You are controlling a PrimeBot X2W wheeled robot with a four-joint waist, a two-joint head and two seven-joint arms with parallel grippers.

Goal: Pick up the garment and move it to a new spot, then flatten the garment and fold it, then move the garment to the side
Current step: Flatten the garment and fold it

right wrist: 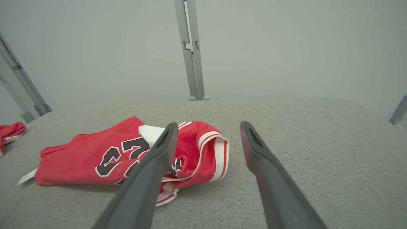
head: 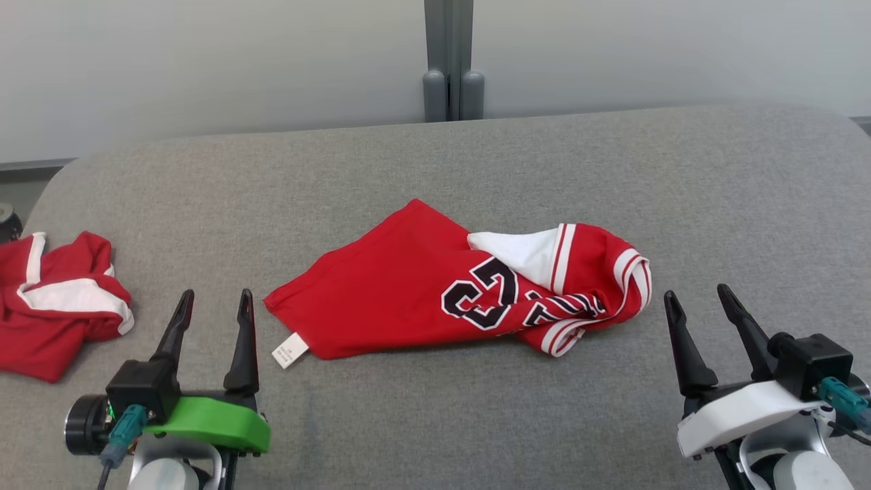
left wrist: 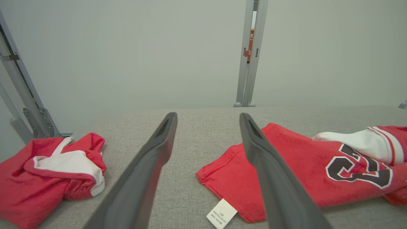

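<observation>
The red garment [head: 422,286] lies in the middle of the grey fabric-covered desk [head: 476,156]. It is crumpled, not flat. Its 3 o'clock end is bunched, with white and red striped trim and the white inner side turned out. Black number patches with white edges show on the red cloth. At its 8 o'clock corner a small white label [head: 290,350] sticks out onto the desk. The left pincer [head: 216,294] is at 7 o'clock from the garment. Its two dark fingers are spread apart and hold nothing, and it is near the label but does not touch it. The right pincer [head: 697,291] is at 4 o'clock, just beside the bunched striped end and apart from it. Its fingers are also spread wide and empty. A second red and white garment [head: 54,306] lies in a heap at 9 o'clock, at the desk's edge and well apart from the first. A grey post [head: 449,61] stands behind the desk at 12 o'clock, against a pale wall.
</observation>
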